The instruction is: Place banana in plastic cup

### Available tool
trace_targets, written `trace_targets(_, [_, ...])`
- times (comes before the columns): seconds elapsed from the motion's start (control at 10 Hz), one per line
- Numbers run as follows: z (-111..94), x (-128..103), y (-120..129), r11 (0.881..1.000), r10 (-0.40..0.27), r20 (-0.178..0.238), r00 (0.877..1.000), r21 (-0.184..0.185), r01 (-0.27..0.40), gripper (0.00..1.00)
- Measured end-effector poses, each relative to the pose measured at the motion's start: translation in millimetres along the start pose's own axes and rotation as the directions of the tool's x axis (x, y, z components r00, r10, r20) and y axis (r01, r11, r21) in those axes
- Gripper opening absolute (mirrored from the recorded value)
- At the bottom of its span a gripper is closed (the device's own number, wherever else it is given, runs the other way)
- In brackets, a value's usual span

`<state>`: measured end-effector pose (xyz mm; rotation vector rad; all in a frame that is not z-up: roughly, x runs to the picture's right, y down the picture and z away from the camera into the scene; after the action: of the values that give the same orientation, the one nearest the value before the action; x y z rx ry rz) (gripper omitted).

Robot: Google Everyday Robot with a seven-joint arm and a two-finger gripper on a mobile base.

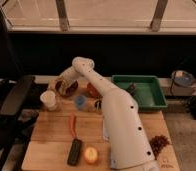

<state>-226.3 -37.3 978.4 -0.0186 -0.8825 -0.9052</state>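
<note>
Gripper (60, 83): at the end of the arm, reaching left and down over the far left part of the table. Whether it is open or closed cannot be told.

1. Light wooden table (51, 141): beneath the gripper, running toward the camera and to its right.
2. White robot arm (116, 120): rises from the near right, bends at an elbow above and right of the gripper, then slopes down to it.
3. Black chair (13, 100): left of the gripper, off the table.
4. Green rectangular plastic tray (163, 95): well to the gripper's right.
5. Dark red round bowl (71, 90): directly under the gripper.
6. Large white cup (49, 100): just below and left of the gripper, upright.
7. Black oblong handset (74, 151): well nearer the camera.
8. Small light-blue plastic cup (80, 101): near the gripper, down and to its right, just beside the bowl, upright.
9. Round yellow-orange fruit (91, 155): just beside the handset.
10. Thin orange-red pepper (72, 125): between the plastic cup and the handset.
11. Banana piece: not clearly in view; whether it is gripped cannot be told.
</note>
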Motion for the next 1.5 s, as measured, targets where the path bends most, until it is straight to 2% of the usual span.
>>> trace_targets(0.3, [-7.9, -0.2, -7.2, 1.000, -0.012, -0.012, 1.000, -0.001, 0.012, 0.06])
trace_targets(0.4, [-14.3, -0.4, -14.2, 1.000, -0.020, -0.026, 0.999, 0.004, 0.021, 0.01])
trace_targets(0.5, [-21.5, 0.6, -19.6, 1.000, -0.025, -0.040, 0.999, 0.011, 0.026, 0.00])
trace_targets(0.7, [-54.0, 3.4, -38.7, 0.998, -0.041, -0.091, 0.995, 0.034, 0.044, 0.00])
trace_targets(0.8, [-64.2, 2.6, -44.9, 0.998, -0.044, -0.100, 0.994, 0.037, 0.048, 0.00])
trace_targets(0.9, [-74.9, 0.9, -50.5, 0.998, -0.043, -0.095, 0.995, 0.041, 0.047, 0.00])
trace_targets(1.0, [-89.5, 0.0, -48.5, 0.998, -0.032, -0.072, 0.997, 0.043, 0.036, 0.00])
trace_targets(1.2, [-129.5, -8.3, -32.5, 1.000, -0.009, -0.020, 1.000, 0.027, 0.009, 0.00])
trace_targets(1.3, [-149.8, -16.3, -25.2, 1.000, 0.007, -0.003, 1.000, 0.009, -0.006, 0.00])
trace_targets(1.5, [-186.4, -44.7, -12.6, 0.997, 0.038, 0.014, 0.999, -0.071, -0.037, 0.00])
